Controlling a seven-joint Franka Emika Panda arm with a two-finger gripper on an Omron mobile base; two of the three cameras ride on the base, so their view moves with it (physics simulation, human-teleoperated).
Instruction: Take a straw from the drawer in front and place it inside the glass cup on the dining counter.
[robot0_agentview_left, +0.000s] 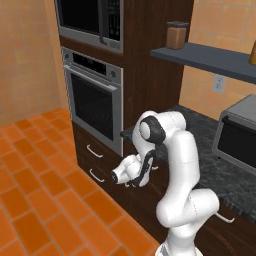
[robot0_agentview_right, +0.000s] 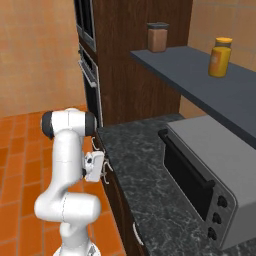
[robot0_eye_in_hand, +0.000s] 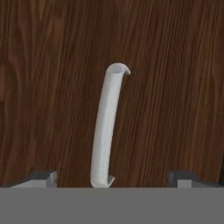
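Gripper (robot0_eye_in_hand: 111, 179) wide open, empty, facing shut drawer (robot0_eye_in_hand: 52, 87) front; fingertips (robot0_eye_in_hand: 43, 177) straddle its curved silver handle (robot0_eye_in_hand: 105, 131), not touching. Handle's lower end just in view. Open orange floor (robot0_agentview_left: 35, 165) left of the cabinets.

We see left base view from behind arm (robot0_agentview_left: 182, 170), facing forward-down at wall oven (robot0_agentview_left: 95, 102) and dark granite counter (robot0_agentview_left: 220, 170). We see right base view from arm's other side, looking along same counter (robot0_agentview_right: 145, 180), toaster oven (robot0_agentview_right: 210, 175) near. Both share counter, toaster oven (robot0_agentview_left: 237, 132), shelf (robot0_agentview_left: 210, 59) with brown jar (robot0_agentview_left: 176, 35). Hand view sits very close, facing drawer (robot0_eye_in_hand: 52, 87) front square-on, silver handle (robot0_eye_in_hand: 106, 131) centred between finger tips.
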